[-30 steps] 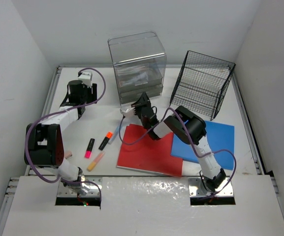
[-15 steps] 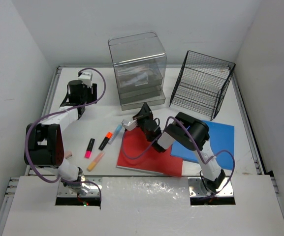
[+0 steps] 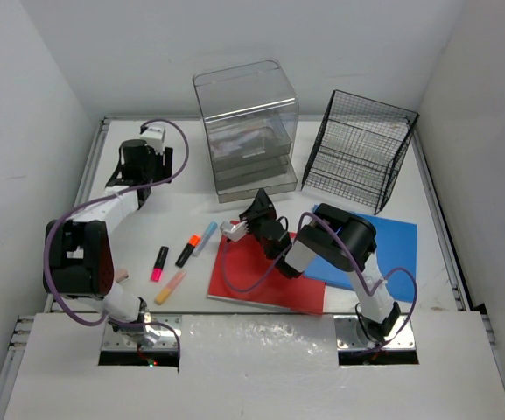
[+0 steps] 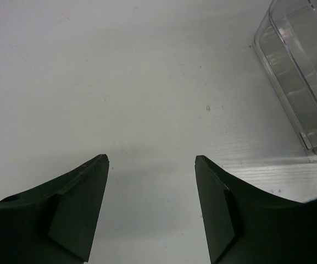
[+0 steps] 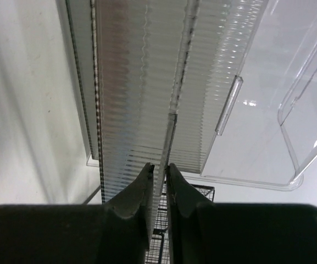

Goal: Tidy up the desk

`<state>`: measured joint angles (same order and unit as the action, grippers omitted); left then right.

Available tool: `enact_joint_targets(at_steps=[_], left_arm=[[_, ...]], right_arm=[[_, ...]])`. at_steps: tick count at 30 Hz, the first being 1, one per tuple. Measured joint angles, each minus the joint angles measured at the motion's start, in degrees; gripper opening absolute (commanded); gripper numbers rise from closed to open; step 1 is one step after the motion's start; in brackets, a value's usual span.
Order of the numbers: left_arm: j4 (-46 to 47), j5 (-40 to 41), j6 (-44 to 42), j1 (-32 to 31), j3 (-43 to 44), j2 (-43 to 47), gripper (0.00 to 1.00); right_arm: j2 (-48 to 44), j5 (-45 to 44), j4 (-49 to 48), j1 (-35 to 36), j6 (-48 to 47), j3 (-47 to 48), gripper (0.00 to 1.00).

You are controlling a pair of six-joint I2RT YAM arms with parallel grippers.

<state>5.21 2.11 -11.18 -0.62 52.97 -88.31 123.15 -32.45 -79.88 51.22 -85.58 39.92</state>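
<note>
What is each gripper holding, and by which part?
The right gripper seems to pinch a clear ribbed plastic piece by its thin edge; the left gripper is open, holding nothing.

Ahead of right gripper (image 5: 159, 166): drawer unit (image 3: 245, 105), close.
To its right: wire rack (image 3: 357, 149), beside the unit.
To its left: markers (image 3: 185, 254) on the desk (image 3: 169, 206).
Behind it: folder (image 3: 261, 271), touching a second folder (image 3: 392, 241) further right.
Ahead-right of left gripper (image 4: 151, 159): the drawer unit.

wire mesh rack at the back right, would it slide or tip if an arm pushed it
The black wire mesh rack is mostly open grid, so probably light and easy to slide. It stands tall, so a push near its top rim might tip it. The wire looks rigid, unlikely to flex.
</note>
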Motion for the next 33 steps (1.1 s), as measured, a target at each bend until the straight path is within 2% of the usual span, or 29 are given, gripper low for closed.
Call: enact_joint_targets(at_steps=[2, 3, 4, 5, 6, 7, 8, 10, 15, 17, 19, 24, 27, 33], left_arm=[[-1.22, -0.15, -0.98, 0.00, 1.03, 0.00, 0.64], [-2.36, -0.48, -1.68, 0.00, 1.79, 0.00, 0.65], [-3.69, -1.18, -2.49, 0.00, 2.67, 0.00, 0.67], [-4.98, -1.84, -3.30, 0.00, 3.45, 0.00, 0.75], [-6.38, -2.58, -4.24, 0.00, 4.31, 0.00, 0.91], [-7.85, -3.32, -5.25, 0.00, 5.14, 0.00, 0.93], [-8.94, -3.91, -5.62, 0.00, 5.68, 0.04, 1.00], [-11.54, -5.16, -7.15, 0.00, 6.32, 0.26, 1.00], [-22.60, -7.82, -12.17, 0.90, 7.30, 2.10, 1.00], [-28.35, -8.87, -15.06, 2.19, 8.28, 2.86, 0.99], [-34.01, -10.12, -18.51, 4.09, 8.96, 3.72, 0.99], [-47.04, -11.87, -26.25, 9.25, 8.98, 5.90, 0.96], [-51.58, -12.61, -29.62, 10.58, 8.85, 6.14, 0.95], [-55.78, -16.39, -32.30, 8.98, 7.65, 6.14, 0.89]], right_arm=[[0.00, 0.09, 0.42, 0.00, 0.02, -0.22, 0.40], [0.00, 0.17, 0.96, 0.04, 0.13, -0.33, 0.52], [0.00, 0.33, 1.62, 0.07, 0.48, -0.55, 0.57], [0.00, 0.52, 2.25, 0.13, 0.55, -0.72, 0.59], [0.00, 0.74, 2.73, 0.22, 0.63, -0.90, 0.64], [0.00, 1.01, 3.15, 0.31, 0.83, -0.98, 0.67], [-0.13, 1.42, 3.54, 0.42, 0.96, -1.16, 0.70], [-1.07, 2.03, 4.00, 0.70, 1.33, -2.32, 0.80], [-5.62, 3.21, 4.61, 1.84, 3.17, -5.55, 0.97], [-8.48, 3.80, 5.11, 2.29, 4.37, -6.75, 0.99], [-13.18, 5.16, 10.23, 2.71, 7.89, -7.28, 0.99], [-26.03, 12.02, 33.90, 2.97, 22.49, -3.04, 0.99], [-30.23, 16.63, 46.60, 2.97, 31.10, 3.26, 0.99], [-34.51, 23.47, 58.64, 1.64, 44.98, 5.77, 0.99]])
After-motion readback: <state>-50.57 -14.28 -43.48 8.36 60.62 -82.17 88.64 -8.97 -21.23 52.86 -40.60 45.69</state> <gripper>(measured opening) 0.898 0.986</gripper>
